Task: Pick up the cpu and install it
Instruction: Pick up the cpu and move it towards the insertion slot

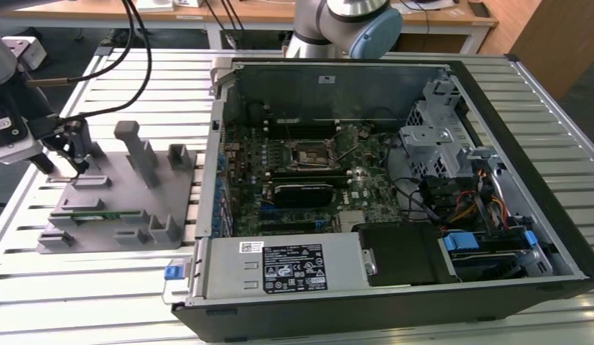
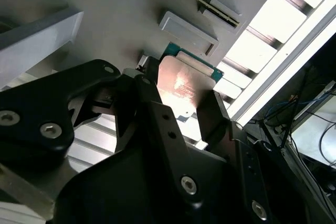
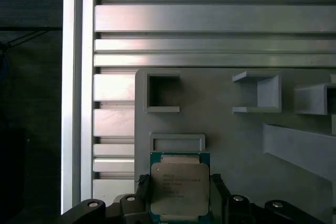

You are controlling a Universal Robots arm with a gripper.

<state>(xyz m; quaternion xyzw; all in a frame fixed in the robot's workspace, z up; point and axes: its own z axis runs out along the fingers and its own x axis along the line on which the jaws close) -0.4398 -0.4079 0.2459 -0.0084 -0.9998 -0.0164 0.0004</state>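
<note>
Pinching cpu (image 3: 180, 188) by opposite edges between jaws, silver lid showing; grey fixture tray (image 3: 236, 140) directly beneath jaws, on slatted aluminium surface (image 3: 210, 17).

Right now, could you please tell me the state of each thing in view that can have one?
cpu: metal top up, clamped between the jaws at the grey fixture.
gripper: shut on the cpu.
computer case: open, side panel off.
memory stick: resting in a fixture slot.

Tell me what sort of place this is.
Probably a robotics lab bench for computer assembly: an open computer case and a grey parts fixture sit on a slotted aluminium table.
</note>
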